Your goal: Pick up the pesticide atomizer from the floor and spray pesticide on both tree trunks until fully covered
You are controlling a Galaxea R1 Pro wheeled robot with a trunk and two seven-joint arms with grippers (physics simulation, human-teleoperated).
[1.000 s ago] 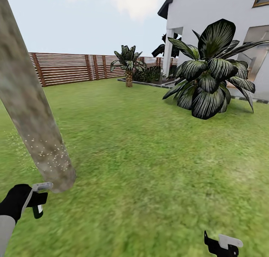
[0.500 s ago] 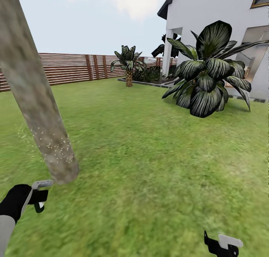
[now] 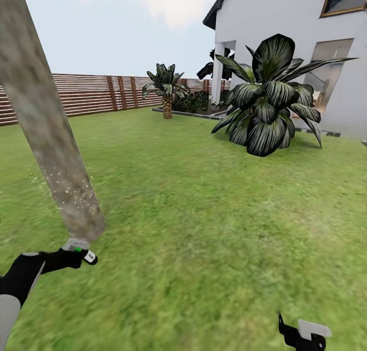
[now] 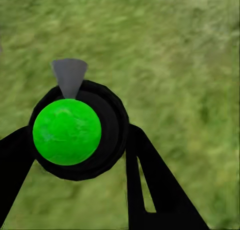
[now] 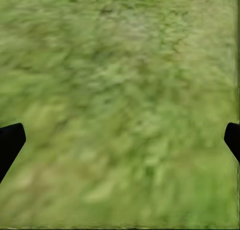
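Low at the head view's left, the black left gripper [image 3: 76,251] is gripping one small dark green-topped atomizer bottle [image 3: 84,253] beside one speckled grey-brown tree trunk [image 3: 48,132]. Left wrist view: two fingers [image 4: 150,185] are clamping the bottle. Right wrist view: the right gripper [image 5: 120,137] is spreading wide, empty, over grass [image 5: 120,79].

- L arm low at head view's left edge, grey forearm, black wrist, reaching fwd.
- Left gripper [image 3: 76,251] clamped on the spray bottle [image 4: 75,130]; black fingers [image 4: 150,185] on both sides of it in wrist view.
- Right gripper [image 3: 303,333] low at head view's bottom right, black w/ pale plate.
- R fingertips [image 5: 10,142] wide apart, nothing between.
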